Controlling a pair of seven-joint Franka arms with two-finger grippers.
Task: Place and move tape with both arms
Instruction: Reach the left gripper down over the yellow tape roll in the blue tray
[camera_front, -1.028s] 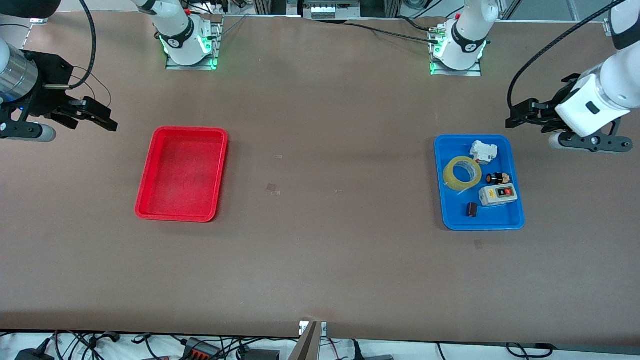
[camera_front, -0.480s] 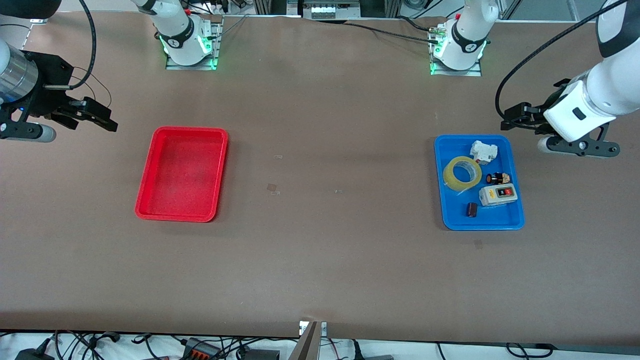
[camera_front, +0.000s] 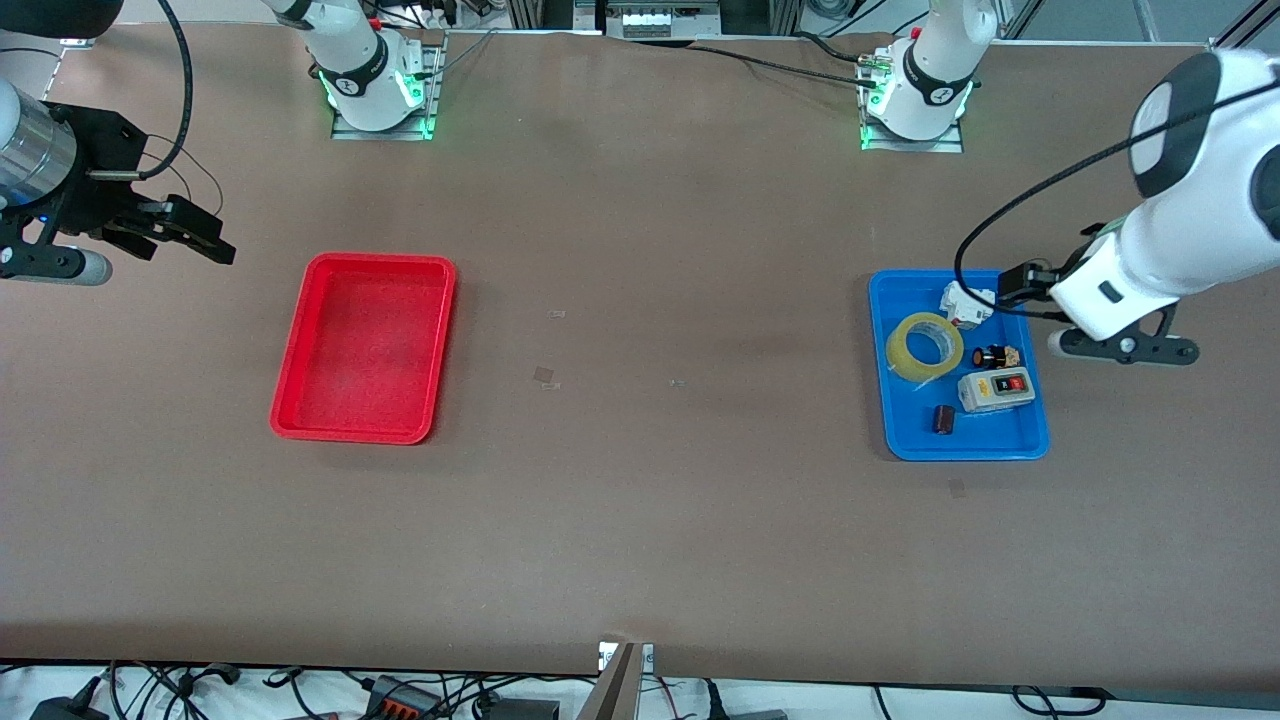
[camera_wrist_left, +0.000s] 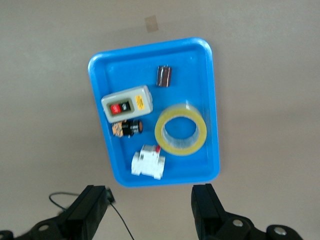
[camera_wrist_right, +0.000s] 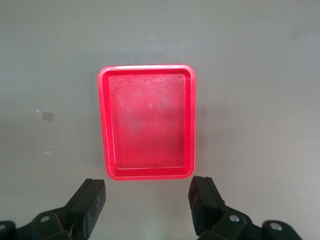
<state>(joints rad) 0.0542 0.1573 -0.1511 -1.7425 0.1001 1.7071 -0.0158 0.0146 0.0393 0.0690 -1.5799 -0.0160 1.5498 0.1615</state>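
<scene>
The left gripper (camera_front: 1012, 287), fingers spread and empty, hangs over the edge of the blue tray (camera_front: 1038, 440), approaching the tape (camera_front: 925, 346), which lies flat in that tray just past its fingertips. Next it must centre over the roll and descend. The right gripper (camera_front: 205, 240), open, waits beside the red tray (camera_front: 290, 425).
</scene>
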